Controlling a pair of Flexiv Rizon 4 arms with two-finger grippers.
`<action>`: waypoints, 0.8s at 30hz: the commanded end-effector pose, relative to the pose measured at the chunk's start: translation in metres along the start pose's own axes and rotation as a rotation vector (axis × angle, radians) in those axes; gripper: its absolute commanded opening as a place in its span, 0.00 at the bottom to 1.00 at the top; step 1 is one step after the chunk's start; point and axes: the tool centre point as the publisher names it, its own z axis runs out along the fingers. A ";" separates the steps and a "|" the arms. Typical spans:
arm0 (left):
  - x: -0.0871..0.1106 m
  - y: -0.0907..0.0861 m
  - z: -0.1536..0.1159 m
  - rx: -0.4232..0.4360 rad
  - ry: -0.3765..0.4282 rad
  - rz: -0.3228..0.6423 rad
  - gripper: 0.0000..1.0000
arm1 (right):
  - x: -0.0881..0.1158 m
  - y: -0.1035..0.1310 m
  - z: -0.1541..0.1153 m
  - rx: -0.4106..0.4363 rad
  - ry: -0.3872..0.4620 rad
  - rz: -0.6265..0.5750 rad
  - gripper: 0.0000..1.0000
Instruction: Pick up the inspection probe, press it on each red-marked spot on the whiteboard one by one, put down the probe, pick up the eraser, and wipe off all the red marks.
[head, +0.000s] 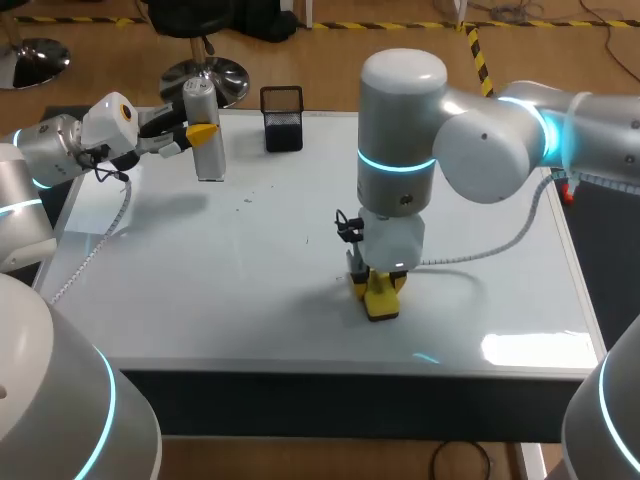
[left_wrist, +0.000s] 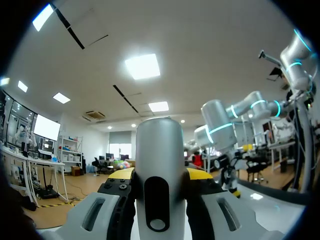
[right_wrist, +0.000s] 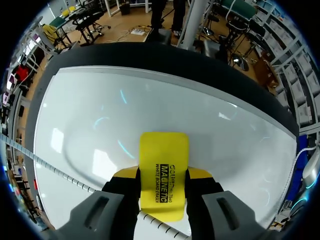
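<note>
The silver cylindrical inspection probe is held upright above the whiteboard at the far left, and my left gripper is shut on its upper part from the side. From the left wrist the probe fills the space between the yellow-tipped fingers. My right gripper points straight down near the board's front middle, shut on the yellow eraser, which rests against the board. In the right wrist view the eraser sits between the fingers over the white surface. No red marks show; only faint dark specks remain.
A black mesh holder stands at the board's far edge, right of the probe. A corrugated cable trails from my right wrist across the board. The board's front edge is close to the eraser.
</note>
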 end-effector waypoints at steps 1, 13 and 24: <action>0.000 -0.001 0.001 0.000 -0.002 0.001 0.00 | 0.008 0.005 0.002 0.024 0.002 0.003 0.00; 0.000 -0.001 0.001 0.000 -0.002 0.001 0.00 | 0.023 0.022 -0.039 0.091 0.009 0.047 0.00; 0.000 -0.001 0.001 0.000 -0.002 0.001 0.00 | 0.055 -0.003 -0.043 0.100 -0.035 0.080 0.00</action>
